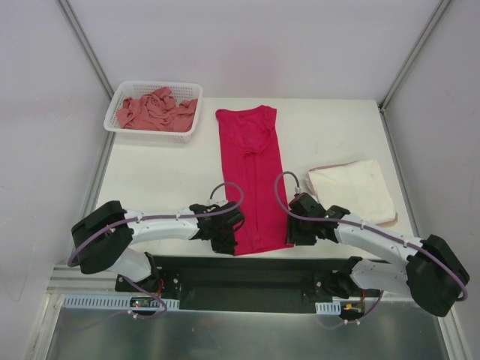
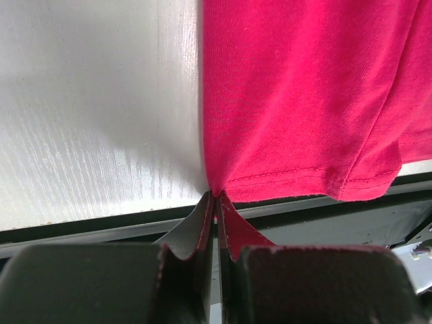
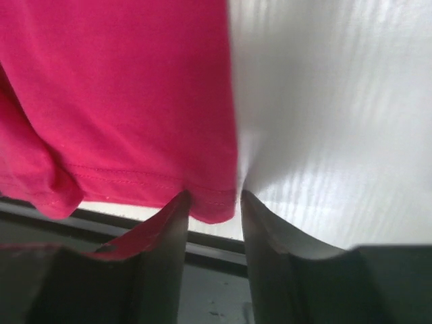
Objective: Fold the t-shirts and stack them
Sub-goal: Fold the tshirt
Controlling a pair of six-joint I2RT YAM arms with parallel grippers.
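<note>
- Red shirt (image 1: pixel 251 176) lies mid-table as a long strip running 12 to 6, sides already folded in, hem (image 2: pixel 290 177) at the near edge. I judge the next fold is bottom-to-top.
- Left gripper (image 2: pixel 214 196) is clamped tight on the hem's 7 o'clock corner. The cloth puckers to a point between the pads, so you have a real pinch there.
- Right gripper (image 3: pixel 212 197) is at the 5 o'clock corner with its jaws partway apart. The corner sits in the gap and the cloth is not yet squeezed, so it holds nothing. Close it before you lift.
- Both corners must be taken so the hem rises level; with one side loose the strip would likely skew.
- Cream shirt (image 1: pixel 352 191) sits folded at 3 o'clock of the red one, well apart. It looks like the stack base, so the red one probably goes on top.
- Pink shirt (image 1: pixel 156 110) is crumpled in the basket (image 1: pixel 157 84) at 10 o'clock and not yet folded.
</note>
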